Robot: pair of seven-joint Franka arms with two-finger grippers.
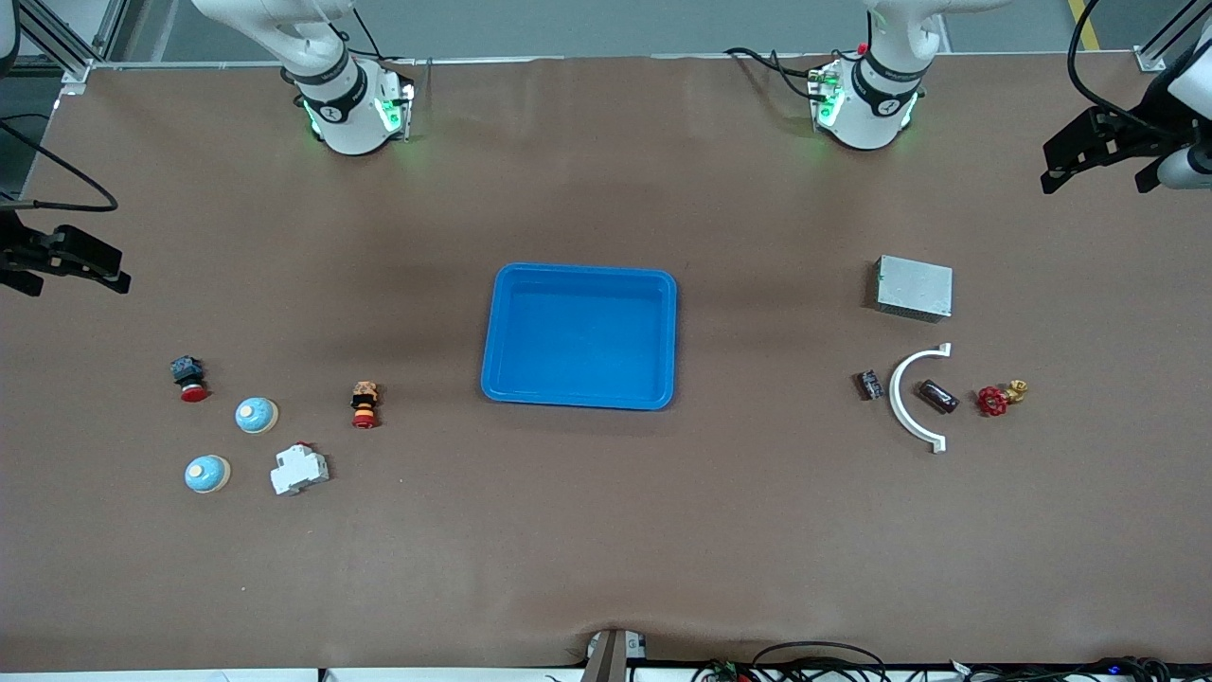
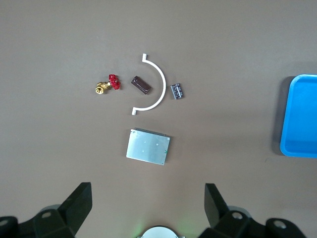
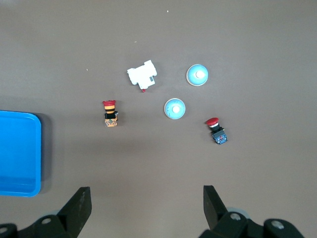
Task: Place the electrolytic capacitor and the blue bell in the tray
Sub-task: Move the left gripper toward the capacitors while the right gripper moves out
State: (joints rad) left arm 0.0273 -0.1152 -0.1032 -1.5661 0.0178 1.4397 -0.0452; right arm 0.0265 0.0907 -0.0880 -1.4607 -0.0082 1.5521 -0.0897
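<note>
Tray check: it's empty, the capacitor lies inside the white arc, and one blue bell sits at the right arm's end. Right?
Almost. The tray is empty and the capacitor lies inside the white arc, but the front view shows two blue bells, one and another, at the right arm's end.

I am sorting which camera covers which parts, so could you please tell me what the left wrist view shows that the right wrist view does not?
Only the left wrist view shows the dark capacitor, white curved bracket, red-handled brass valve, small grey part and grey metal box.

Only the right wrist view shows two blue bells, two red-capped buttons and a white breaker.

Both show the blue tray and an open gripper.
</note>
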